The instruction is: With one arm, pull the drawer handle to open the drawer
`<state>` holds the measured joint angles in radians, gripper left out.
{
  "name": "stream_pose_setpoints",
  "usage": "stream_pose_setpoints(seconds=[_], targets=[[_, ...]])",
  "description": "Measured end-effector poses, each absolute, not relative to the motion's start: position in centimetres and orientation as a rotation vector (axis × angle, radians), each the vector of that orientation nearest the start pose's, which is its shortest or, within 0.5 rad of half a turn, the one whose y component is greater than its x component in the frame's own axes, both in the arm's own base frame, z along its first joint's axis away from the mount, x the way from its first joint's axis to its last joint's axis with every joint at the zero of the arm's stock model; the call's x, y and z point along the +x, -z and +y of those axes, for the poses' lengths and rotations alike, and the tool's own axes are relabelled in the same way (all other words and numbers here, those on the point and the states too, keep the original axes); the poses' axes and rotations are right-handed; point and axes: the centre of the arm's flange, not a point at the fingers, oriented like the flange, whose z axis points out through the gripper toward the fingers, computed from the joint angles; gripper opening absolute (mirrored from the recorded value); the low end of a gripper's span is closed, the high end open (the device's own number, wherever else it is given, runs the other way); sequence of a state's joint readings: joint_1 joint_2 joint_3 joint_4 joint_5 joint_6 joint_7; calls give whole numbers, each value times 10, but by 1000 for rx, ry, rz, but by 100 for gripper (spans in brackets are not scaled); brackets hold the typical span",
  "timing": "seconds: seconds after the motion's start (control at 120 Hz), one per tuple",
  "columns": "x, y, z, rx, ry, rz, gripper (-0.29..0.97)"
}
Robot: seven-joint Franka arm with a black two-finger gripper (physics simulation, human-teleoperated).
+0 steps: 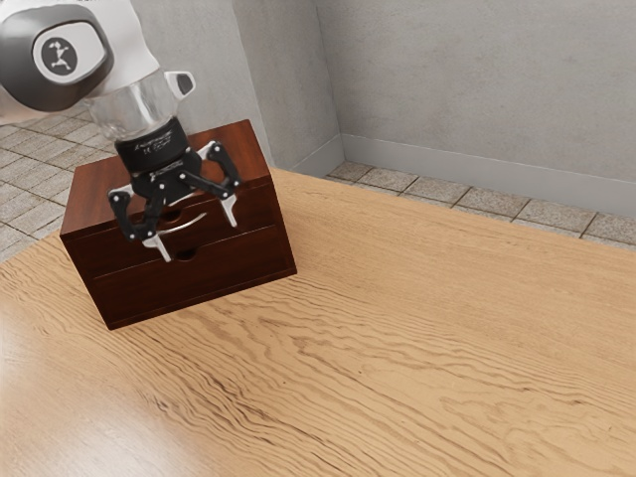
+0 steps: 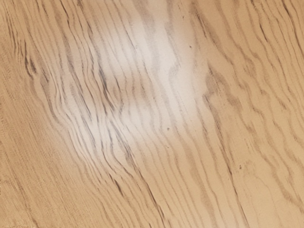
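Observation:
A dark brown wooden drawer box (image 1: 174, 224) stands on the table at the exterior view's left. Its front face carries a curved silver handle (image 1: 184, 227) on the upper drawer, and both drawer fronts sit flush with the box. My black gripper (image 1: 197, 227) hangs in front of that upper drawer, open, its white-tipped fingers (image 1: 161, 245) spread to either side of the handle without gripping it. The wrist view looks down on light wood grain of the table (image 2: 152, 114).
The wooden table (image 1: 397, 348) stretches wide toward the exterior view's right and front. Behind it are a grey wall (image 1: 477, 79) and a tiled floor (image 1: 497, 199). My arm's white link (image 1: 60, 50) sits above the box.

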<state>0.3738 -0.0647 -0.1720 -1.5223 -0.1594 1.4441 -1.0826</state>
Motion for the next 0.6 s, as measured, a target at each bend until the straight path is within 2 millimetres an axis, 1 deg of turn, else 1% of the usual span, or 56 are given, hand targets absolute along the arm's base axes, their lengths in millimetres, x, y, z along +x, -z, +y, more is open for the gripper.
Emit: stream_pose_setpoints(seconds=[0.117, 0.2, 0.25, 0.3, 0.358, 0.425, 0.6], targets=[[517, -664, 104, -2399, -125, -2169, 65], [515, -665, 117, -2244, -102, -2322, 64], [512, -667, 119, -2152, -83, -2399, 64], [509, -672, 117, -2069, -45, -2458, 64], [511, -675, 114, -1989, -8, -2525, 63], [514, -676, 119, -1892, 32, -2612, 63], [528, -661, 140, -1599, 60, -2820, 63]])
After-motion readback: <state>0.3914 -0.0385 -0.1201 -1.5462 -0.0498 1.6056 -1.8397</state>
